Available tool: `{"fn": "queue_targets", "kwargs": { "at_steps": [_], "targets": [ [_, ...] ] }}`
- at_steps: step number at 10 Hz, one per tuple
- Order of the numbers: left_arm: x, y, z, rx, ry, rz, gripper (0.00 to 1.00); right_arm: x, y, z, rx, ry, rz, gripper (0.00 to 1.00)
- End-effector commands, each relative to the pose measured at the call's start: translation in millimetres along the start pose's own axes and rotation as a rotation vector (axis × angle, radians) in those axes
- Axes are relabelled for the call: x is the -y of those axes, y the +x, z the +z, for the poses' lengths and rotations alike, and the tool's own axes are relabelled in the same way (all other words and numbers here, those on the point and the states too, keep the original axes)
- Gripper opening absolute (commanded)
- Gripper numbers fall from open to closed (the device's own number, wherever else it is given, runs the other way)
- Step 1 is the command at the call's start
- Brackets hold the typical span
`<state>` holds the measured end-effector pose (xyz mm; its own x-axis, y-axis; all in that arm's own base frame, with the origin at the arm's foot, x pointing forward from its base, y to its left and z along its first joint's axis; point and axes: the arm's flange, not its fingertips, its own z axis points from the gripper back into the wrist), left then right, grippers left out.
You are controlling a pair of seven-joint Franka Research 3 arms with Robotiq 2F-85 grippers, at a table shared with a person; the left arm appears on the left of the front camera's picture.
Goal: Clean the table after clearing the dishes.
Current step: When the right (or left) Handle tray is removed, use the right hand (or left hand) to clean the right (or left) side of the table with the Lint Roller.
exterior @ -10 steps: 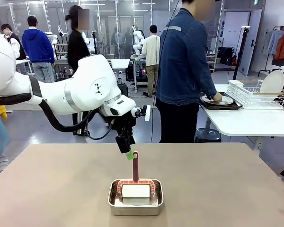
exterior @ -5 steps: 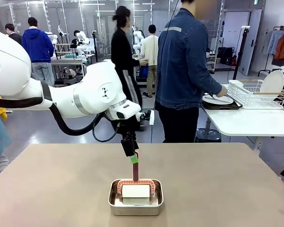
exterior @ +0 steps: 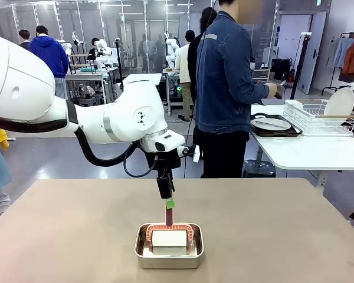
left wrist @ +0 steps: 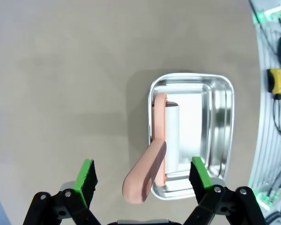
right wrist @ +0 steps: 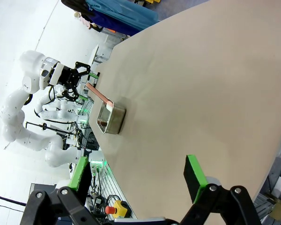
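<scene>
**Left hand open over the roller handle**

In the middle of the front view, the left hand [exterior: 169,204] is hovering at the top of the upright handle [exterior: 169,217] of a white roller [exterior: 169,238]. The roller is lying in a steel pan [exterior: 143,254] on the table [exterior: 271,224]. In the wrist view the hand's fingers are standing apart on either side of the handle's tip, not clamping it. The right hand [right wrist: 136,180] is also gaping wide, holding nothing. At the right edge, the dishes [exterior: 272,124] are sitting on a white side table [exterior: 307,153] beside a person [exterior: 224,82].

Beige table [exterior: 295,230] lies flat, dishes [exterior: 272,124] sit on dark tray [exterior: 259,131] beyond
</scene>
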<state>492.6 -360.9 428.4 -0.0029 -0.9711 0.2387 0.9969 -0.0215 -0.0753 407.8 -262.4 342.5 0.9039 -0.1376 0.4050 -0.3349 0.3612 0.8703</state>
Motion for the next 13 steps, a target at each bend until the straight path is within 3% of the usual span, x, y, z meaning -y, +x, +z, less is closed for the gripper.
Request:
{"fn": "queue_targets", "kwargs": {
  "at_steps": [1,4,5,8,9,10,11,13],
  "targets": [
    [-5.7,9.8,-0.1,-0.073,-0.019,0.013,1.00,-3.3,-0.1,-0.7,0.013,0.010,0.004,1.00],
    [-5.5,12.6,-4.3,-0.109,-0.015,0.016,1.00,-3.3,-0.1,-0.7,0.013,0.010,0.004,1.00],
    [-5.3,13.2,-4.9,-0.110,-0.012,0.017,0.88,-3.3,-0.1,-0.7,0.013,0.010,0.004,1.00],
    [-3.1,12.2,-5.5,-0.134,-0.011,0.012,0.00,-3.3,-0.1,-0.7,0.013,0.010,0.004,1.00],
    [-2.2,11.6,-5.6,-0.152,-0.010,0.015,0.00,-3.3,-0.1,-0.7,0.013,0.010,0.004,1.00],
    [-1.2,11.6,-5.5,-0.161,-0.014,0.015,0.12,-3.3,-0.1,-0.7,0.013,0.010,0.004,1.00],
    [-1.1,12.2,-5.5,-0.142,-0.035,0.004,0.03,-3.3,-0.1,-0.7,0.013,0.010,0.004,1.00],
    [-0.8,12.1,-4.3,-0.150,-0.027,0.010,0.00,-3.3,-0.1,-0.7,0.013,0.010,0.004,1.00]
  ]
}}
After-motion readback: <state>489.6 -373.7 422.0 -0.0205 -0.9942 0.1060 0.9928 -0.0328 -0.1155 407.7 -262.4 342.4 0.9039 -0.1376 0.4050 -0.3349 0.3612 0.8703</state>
